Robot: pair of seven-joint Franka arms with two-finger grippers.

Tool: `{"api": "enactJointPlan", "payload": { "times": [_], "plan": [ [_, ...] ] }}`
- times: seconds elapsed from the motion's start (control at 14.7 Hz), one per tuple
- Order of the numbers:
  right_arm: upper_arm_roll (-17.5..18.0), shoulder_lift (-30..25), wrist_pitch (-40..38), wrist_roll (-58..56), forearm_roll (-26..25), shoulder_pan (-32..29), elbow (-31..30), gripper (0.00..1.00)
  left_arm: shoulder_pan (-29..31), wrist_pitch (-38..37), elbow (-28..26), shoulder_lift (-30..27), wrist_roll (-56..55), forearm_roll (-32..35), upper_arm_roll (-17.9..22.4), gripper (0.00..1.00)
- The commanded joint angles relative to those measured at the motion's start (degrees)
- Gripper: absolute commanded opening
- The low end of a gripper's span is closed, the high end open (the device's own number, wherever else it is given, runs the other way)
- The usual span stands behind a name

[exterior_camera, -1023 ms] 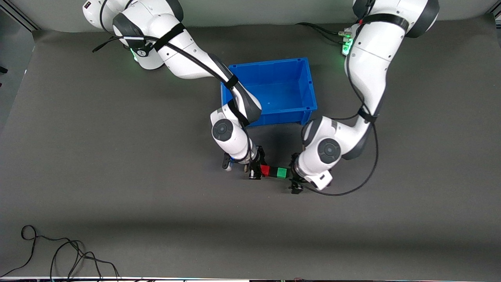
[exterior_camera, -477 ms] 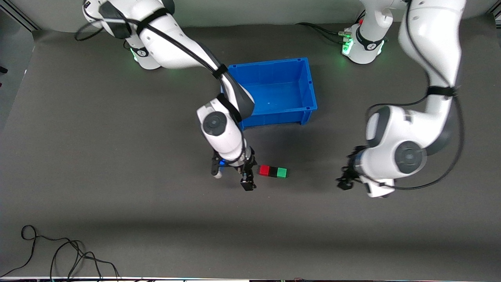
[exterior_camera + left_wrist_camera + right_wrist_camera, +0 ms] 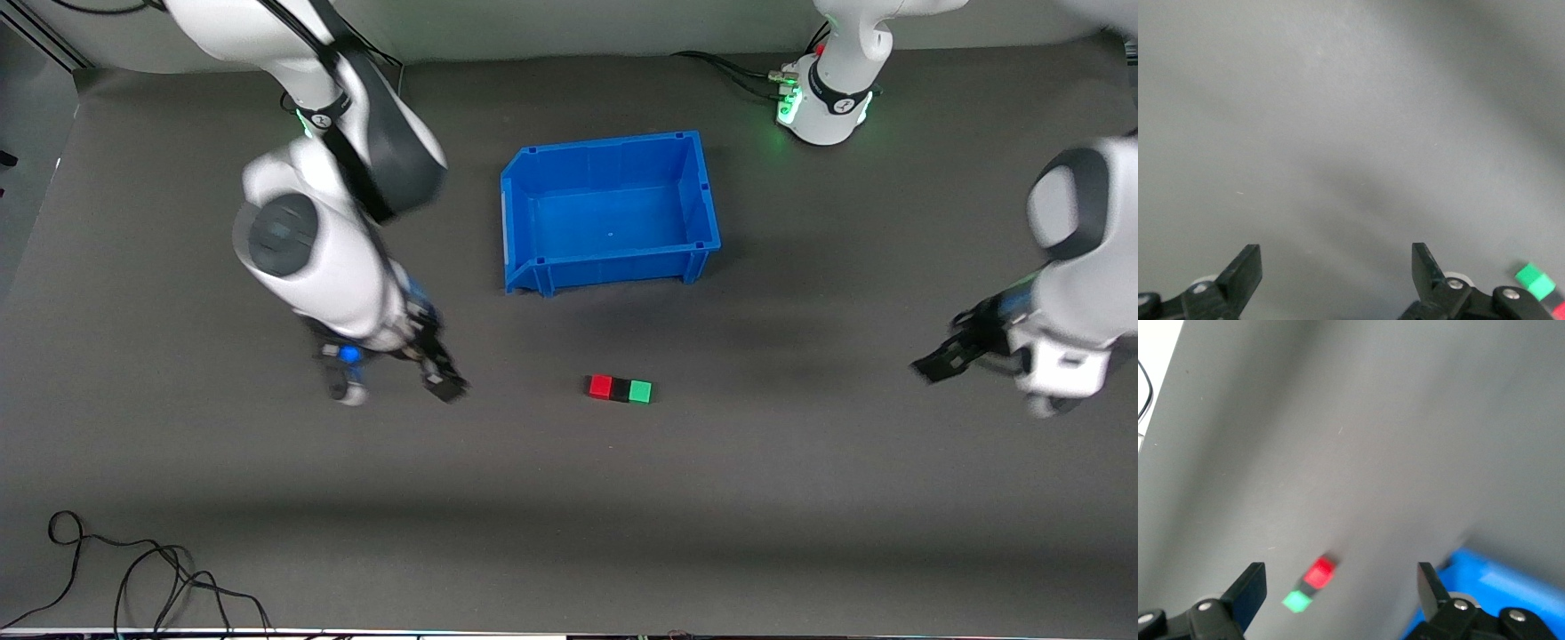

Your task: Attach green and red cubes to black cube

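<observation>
I've pulled both arms off | left gripper [image 3: 944,357] and right gripper [image 3: 391,378] released, empty, flanking well apart | tiny red cube [image 3: 601,386], matte black cube [image 3: 620,388], green cube [image 3: 640,391] touching in row between them | judged attached.

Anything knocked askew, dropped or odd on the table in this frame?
Nothing stands out. The red cube, black cube and green cube sit in one straight touching row on the mat, nearer the front camera than the upright blue bin. Both tools, left and right, are open, holding nothing.

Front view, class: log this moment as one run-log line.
red cube, black cube, green cube: joined row on mat | left gripper: open, empty | right gripper: open, empty | blue bin: empty
</observation>
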Motion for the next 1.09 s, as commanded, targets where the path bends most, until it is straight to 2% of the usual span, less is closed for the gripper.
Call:
{"api": "enactJointPlan", "payload": {
  "times": [0.0, 0.14, 0.2, 0.41, 0.55, 0.61, 0.75, 0.82, 1.02],
  "plan": [
    [-0.8, -7.1, -5.1, -11.5, -5.7, -0.4, -3.4, 1.00, 1.0, -3.4, -4.0, -7.1, 11.0, 2.5, -0.5, 1.00],
    [0.3, -13.0, -5.5, -19.9, -7.4, -3.8, -7.8, 1.00, 1.8, -6.6, -2.8, -8.8, 16.8, 2.7, -0.6, 1.00],
    [1.7, -15.7, -5.5, -25.2, -7.5, -6.9, -9.9, 1.00, 1.8, -9.3, -0.4, -8.9, 20.3, 2.6, -0.7, 1.00],
    [9.7, -20.1, -7.9, -40.3, -9.6, -19.1, -11.6, 1.00, 1.3, -16.2, 7.0, -8.6, 35.5, 2.2, -0.8, 1.00],
    [14.6, -21.8, -9.2, -48.9, -10.9, -26.9, -11.7, 1.00, 1.4, -16.4, 9.5, -8.5, 37.3, 1.5, -0.7, 1.00],
    [15.2, -22.4, -9.6, -54.6, -10.9, -29.4, -11.6, 1.00, 1.2, -16.2, 9.9, -8.5, 37.2, 1.6, -0.7, 1.00],
    [13.7, -23.1, -9.7, -65.5, -10.9, -31.3, -11.6, 1.00, 0.9, -16.6, 9.7, -8.8, 37.0, 1.8, -0.7, 1.00],
    [11.5, -23.3, -9.7, -69.9, -10.7, -31.3, -11.6, 1.00, 0.9, -16.7, 9.6, -9.2, 37.4, 1.8, -0.7, 1.00],
    [7.4, -23.5, -10.6, -76.9, -9.8, -31.2, -11.7, 1.00, 1.0, -18.4, 9.3, -9.4, 38.0, 2.1, -0.7, 1.00]
  ]
}}
